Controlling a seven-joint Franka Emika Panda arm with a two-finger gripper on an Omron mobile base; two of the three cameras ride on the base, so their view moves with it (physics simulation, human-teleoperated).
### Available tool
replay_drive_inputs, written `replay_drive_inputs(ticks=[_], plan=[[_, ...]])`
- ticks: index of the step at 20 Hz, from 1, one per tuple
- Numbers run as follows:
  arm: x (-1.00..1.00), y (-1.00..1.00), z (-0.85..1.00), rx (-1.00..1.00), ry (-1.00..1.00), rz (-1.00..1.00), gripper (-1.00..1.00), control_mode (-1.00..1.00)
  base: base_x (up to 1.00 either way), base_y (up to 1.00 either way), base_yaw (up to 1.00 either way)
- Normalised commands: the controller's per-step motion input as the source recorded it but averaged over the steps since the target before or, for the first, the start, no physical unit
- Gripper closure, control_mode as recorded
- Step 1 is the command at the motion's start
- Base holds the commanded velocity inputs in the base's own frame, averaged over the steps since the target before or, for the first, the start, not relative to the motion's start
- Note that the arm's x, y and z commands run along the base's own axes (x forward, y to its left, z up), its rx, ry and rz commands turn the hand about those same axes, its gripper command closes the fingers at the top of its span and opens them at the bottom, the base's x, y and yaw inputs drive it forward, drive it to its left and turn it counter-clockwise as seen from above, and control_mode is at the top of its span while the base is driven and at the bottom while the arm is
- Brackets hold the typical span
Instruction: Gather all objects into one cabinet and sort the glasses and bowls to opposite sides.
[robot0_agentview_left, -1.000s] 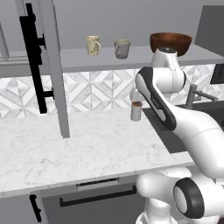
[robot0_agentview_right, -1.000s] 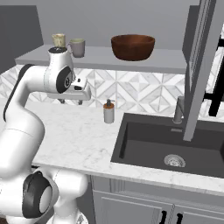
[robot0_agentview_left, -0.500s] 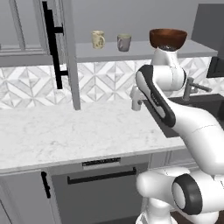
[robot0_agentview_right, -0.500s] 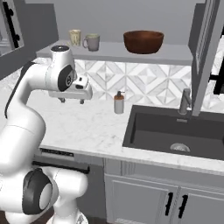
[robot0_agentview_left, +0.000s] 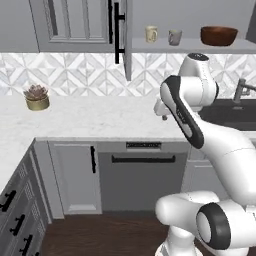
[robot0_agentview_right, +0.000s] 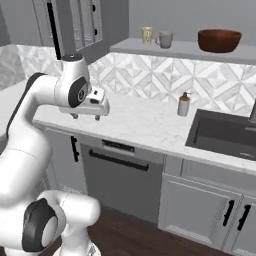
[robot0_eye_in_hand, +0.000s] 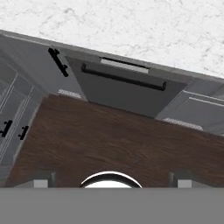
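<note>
Grey cabinet (robot0_agentview_left: 85, 25) at upper left in the left base view, door with black bar handle (robot0_agentview_left: 116, 31) swung open. Small potted succulent (robot0_agentview_left: 36, 97) on the white marble counter (robot0_agentview_left: 90, 117) below it, far left. Right of the door, on the flat grey shelf (robot0_agentview_left: 190, 46): cream mug (robot0_agentview_left: 151, 33), then grey mug (robot0_agentview_left: 174, 36) just beside it, then the dark brown bowl (robot0_agentview_left: 218, 35) well apart toward the right end. All three upright. Faucet (robot0_agentview_left: 240, 90) at far right.

Right base view, same order: open door at left, gripper (robot0_agentview_right: 86, 116) hanging over the counter front edge, holding nothing. Shelf above with cream mug (robot0_agentview_right: 147, 34), grey mug (robot0_agentview_right: 165, 39), bowl (robot0_agentview_right: 219, 40). Soap bottle (robot0_agentview_right: 184, 104) on the counter beside the dark sink (robot0_agentview_right: 225, 135).

Hand view looks down at counter edge, dishwasher front (robot0_eye_in_hand: 124, 89) with dark bar handle, grey drawers at left, brown wood floor (robot0_eye_in_hand: 118, 144). Finger tips (robot0_eye_in_hand: 41, 183) sit at the far left and far right bottom, wide apart, nothing between them.
</note>
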Motion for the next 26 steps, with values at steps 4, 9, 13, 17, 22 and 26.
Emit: replay_drive_inputs(ticks=[4,9,13,17,22,26], plan=[[0.0,0.0,0.0,0.0,0.0,0.0,-1.0,1.0,-0.02,0.55,0.65],[0.0,0.0,0.0,0.0,0.0,0.0,-1.0,1.0,-0.14,0.51,0.64],[0.0,0.0,0.0,0.0,0.0,0.0,-1.0,1.0,-0.3,0.6,0.57],[0.0,0.0,0.0,0.0,0.0,0.0,-1.0,1.0,-0.18,0.59,0.6],[0.0,0.0,0.0,0.0,0.0,0.0,-1.0,1.0,0.0,0.54,0.71],[0.0,0.0,0.0,0.0,0.0,0.0,-1.0,1.0,0.0,0.19,0.75]])
